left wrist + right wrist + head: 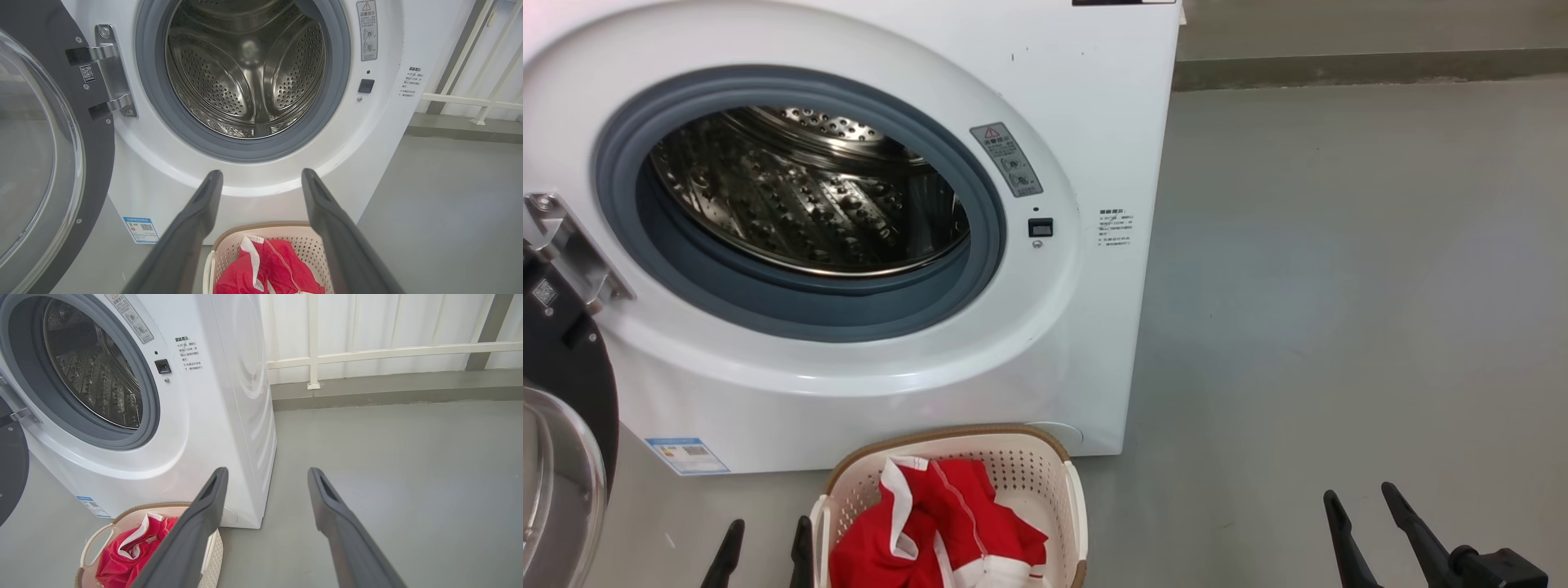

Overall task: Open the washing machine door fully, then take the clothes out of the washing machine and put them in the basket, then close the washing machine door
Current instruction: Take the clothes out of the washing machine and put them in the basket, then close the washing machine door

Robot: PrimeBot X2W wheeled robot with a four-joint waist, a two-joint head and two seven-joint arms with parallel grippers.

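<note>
One door first: the washing machine door (572, 367) is at my far left, swung wide off the front. Its black rim and bulging glass face me, and it hangs on its metal hinge (572, 245). Next over is the washing machine (849, 408), grey gasket (800, 314) exposed, and what I see of the drum (809, 204) is bare perforated steel. There's a blue label sticker (686, 456) at its lower left corner. The left gripper (770, 523) sits at the bottom edge, jaws released and gripping nothing, its inner finger just beside the basket (1029, 465). The basket stands on the floor close in front of the machine's base; I can't tell if they touch. The clothes (931, 523) are inside it, red with white trim, heaped toward its left side. The right gripper (1359, 492) is well apart to the right over grey floor (1339, 286), jaws likewise spread and empty.
</note>
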